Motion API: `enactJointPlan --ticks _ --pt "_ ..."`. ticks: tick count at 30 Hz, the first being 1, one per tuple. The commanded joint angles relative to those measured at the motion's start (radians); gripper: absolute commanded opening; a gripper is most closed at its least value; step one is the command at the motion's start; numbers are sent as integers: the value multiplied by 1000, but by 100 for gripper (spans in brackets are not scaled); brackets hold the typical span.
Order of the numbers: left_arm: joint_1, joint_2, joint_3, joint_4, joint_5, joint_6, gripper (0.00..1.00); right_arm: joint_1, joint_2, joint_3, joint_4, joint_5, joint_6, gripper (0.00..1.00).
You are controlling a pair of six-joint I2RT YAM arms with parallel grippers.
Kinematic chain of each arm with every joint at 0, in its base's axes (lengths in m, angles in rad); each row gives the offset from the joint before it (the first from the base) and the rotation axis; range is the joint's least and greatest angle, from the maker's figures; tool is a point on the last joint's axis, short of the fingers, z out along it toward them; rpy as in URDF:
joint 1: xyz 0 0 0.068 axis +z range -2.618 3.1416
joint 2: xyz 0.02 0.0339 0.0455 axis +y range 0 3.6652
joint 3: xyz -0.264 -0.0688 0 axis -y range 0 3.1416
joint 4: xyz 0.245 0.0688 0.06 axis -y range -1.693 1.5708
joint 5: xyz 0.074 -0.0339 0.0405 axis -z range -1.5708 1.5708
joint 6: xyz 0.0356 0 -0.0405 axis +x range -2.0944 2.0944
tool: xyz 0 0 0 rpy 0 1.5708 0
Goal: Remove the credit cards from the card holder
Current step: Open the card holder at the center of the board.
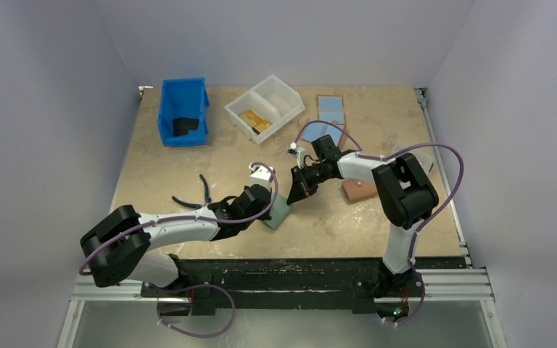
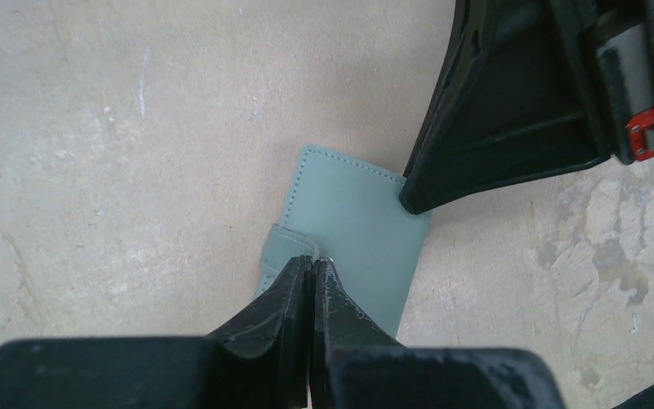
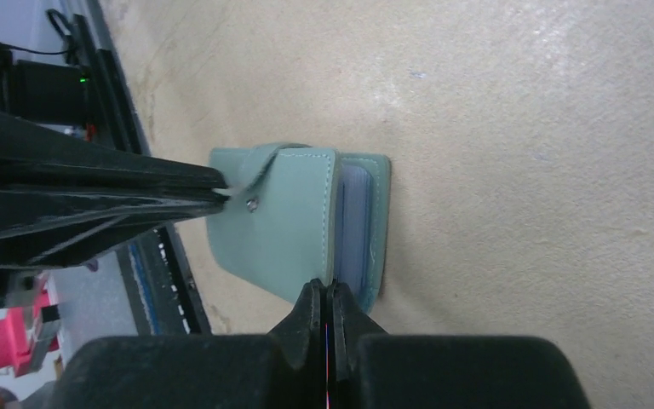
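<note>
The card holder (image 1: 278,214) lies on the surface (image 1: 348,228) a little toward 6 o'clock from its middle, between the two arms. The left fingers (image 2: 311,267) come to it from 8 o'clock and are closed tight on its snap tab (image 3: 260,175), which is lifted off the cover and curves up to them. The right fingers (image 3: 328,298) come from 1 o'clock and are also closed, with the tips against the free edge of the upper cover. I cannot tell if any of the cover is pinched between them. This cover stands a little apart from the lower one, and bluish clear sleeves (image 3: 354,226) show in the gap. A pink wallet (image 1: 360,191) lies at 3 o'clock from the holder, and pliers (image 1: 197,194) at 9 o'clock.
</note>
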Motion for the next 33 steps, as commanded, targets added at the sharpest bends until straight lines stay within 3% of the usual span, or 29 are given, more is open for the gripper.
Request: enactJointPlan --ticks 1,7,12,16,19,26,33 --pt "9 -109 -4 -5 -70 -20 0 3 -6 10 -26 100 -57 0" --pt "41 -179 -46 -23 -42 -45 0 5 -16 30 -96 136 -146 0" --pt "70 -225 -106 30 94 -101 0 5 -47 81 -207 116 -298 0" --pt "117 -314 -166 93 202 -168 0 1 -131 85 -224 185 -366 56" --pt "160 -352 -186 140 281 -214 0 -8 -202 67 -219 210 -402 71" --pt "193 -326 -187 295 410 -303 0 -85 -292 63 -293 55 -511 73" --pt "191 -208 -182 470 525 -379 0 -179 -345 66 -332 6 -551 74"
